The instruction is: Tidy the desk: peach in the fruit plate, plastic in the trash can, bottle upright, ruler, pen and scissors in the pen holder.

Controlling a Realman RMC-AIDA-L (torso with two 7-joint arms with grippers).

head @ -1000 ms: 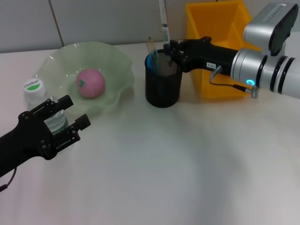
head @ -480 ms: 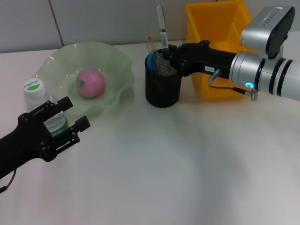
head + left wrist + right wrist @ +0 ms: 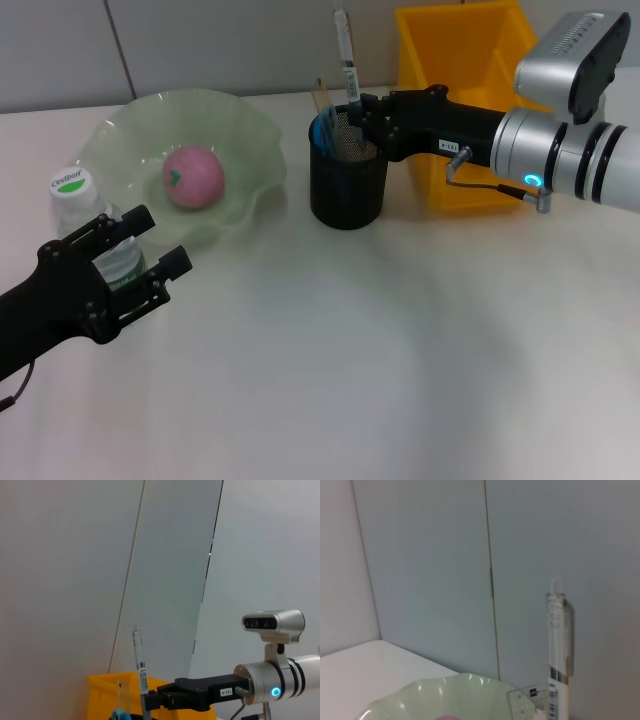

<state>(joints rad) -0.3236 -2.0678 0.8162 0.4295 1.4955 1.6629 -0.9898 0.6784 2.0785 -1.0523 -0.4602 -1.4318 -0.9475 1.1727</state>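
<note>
Pen (image 3: pixel 346 62) about as high as earlier, right gripper (image 3: pixel 362 112) jaws clamping it, over mesh pen holder (image 3: pixel 347 182).

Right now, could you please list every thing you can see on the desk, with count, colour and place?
fruit plate: one, pale green, far left of the desk.
peach: one, pink, inside the fruit plate.
bottle: one, clear with white cap, upright, beside the plate, behind the left pincer.
pen holder: one, black mesh, centre far side.
pen: one, clear, upright, its lower end in the pen holder.
ruler: one, clear, in the holder.
scissors: one, blue handles, in the holder.
trash can: one, yellow, far right.
left pincer: black, open, near the bottle.
right pincer: black, at the pen over the holder.
</note>
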